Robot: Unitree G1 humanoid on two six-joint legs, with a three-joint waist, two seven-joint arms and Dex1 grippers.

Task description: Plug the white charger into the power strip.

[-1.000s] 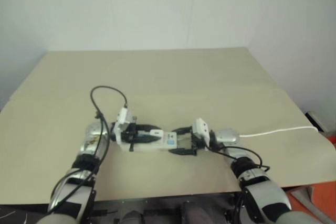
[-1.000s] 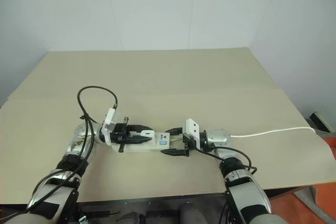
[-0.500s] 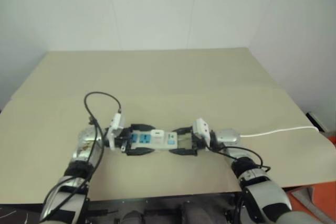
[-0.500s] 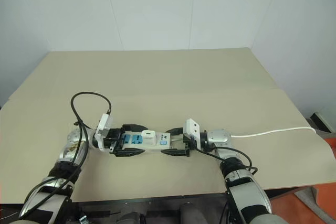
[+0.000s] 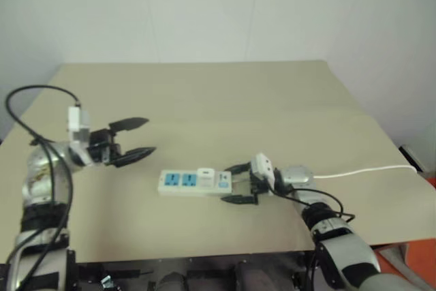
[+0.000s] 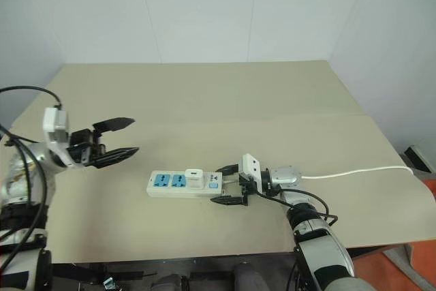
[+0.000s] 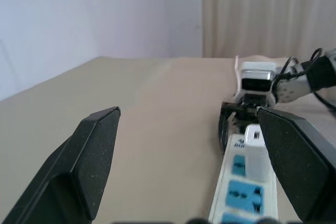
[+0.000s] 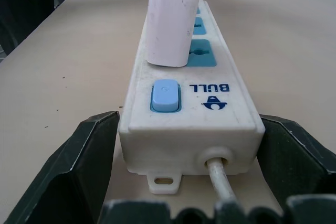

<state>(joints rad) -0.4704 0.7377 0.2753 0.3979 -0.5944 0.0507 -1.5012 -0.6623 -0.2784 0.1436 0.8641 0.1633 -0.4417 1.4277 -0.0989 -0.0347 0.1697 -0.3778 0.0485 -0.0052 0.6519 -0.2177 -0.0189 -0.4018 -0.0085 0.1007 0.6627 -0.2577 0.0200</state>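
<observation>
Now, white charger point(image 6: 195, 176) seated upright in power strip point(image 6: 182, 185); right gripper point(image 6: 227, 184) braces its cord end; left gripper point(image 6: 121, 139) spread, empty (we'd release gently).

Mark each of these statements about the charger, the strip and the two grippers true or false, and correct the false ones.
1. The white charger stands plugged into the power strip. True.
2. The left gripper grips the charger. False: it hangs open above the table, away from the strip.
3. The right gripper has its fingers on either side of the strip's cord end. True.
4. All three blue sockets are free. False: two show blue, and the charger sits in the one nearest the switch.
5. The strip's cord runs off toward the robot's left. False: it runs right.
</observation>
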